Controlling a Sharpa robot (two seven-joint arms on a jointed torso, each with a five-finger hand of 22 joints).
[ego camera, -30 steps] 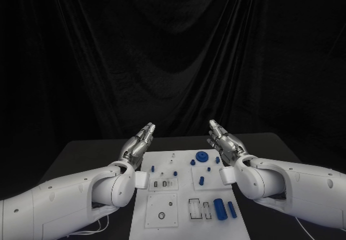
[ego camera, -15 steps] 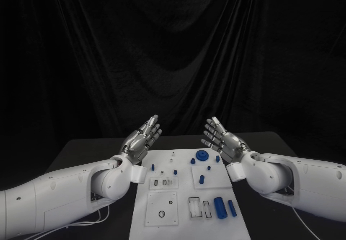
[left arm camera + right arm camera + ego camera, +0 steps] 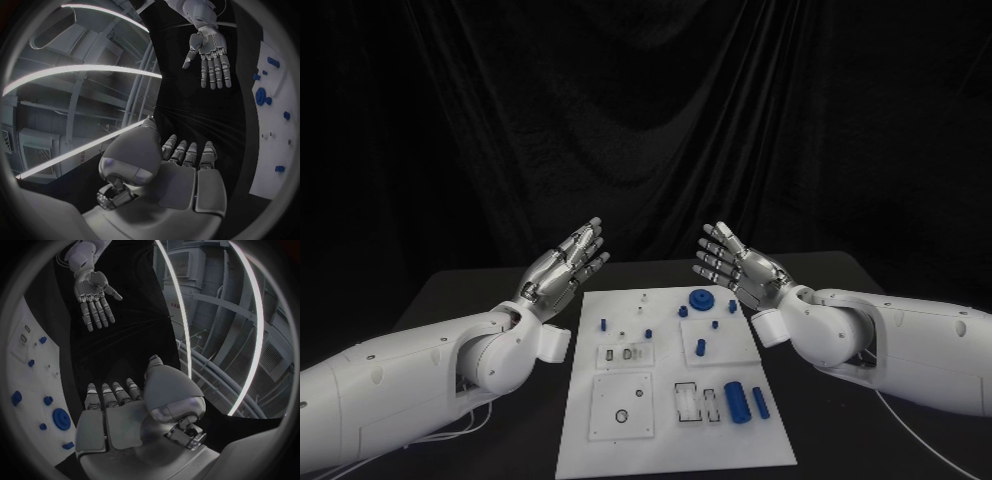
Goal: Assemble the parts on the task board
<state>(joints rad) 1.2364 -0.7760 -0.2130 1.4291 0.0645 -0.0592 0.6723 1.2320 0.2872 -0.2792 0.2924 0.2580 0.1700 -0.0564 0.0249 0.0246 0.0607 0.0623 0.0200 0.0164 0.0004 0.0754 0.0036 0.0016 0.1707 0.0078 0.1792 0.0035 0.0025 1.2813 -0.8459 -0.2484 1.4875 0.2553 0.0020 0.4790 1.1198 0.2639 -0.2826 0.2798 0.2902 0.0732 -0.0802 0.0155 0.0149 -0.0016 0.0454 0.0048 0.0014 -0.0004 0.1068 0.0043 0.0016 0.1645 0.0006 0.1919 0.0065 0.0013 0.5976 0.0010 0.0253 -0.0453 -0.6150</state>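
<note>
White task board (image 3: pixel 678 440) on black table (image 3: pixel 473 290), blue parts (image 3: pixel 736 402), empty hands flanking

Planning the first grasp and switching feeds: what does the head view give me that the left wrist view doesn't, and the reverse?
Head view alone: the whole task board, with the two blue cylinders lying at its near right and the black slots beside them, plus both arms framing it.

Left wrist view alone: the left hand seen from its palm side, fingers straight and holding nothing.

Both: the right hand, raised with fingers apart and empty, and the blue gear near the board's far edge.
</note>
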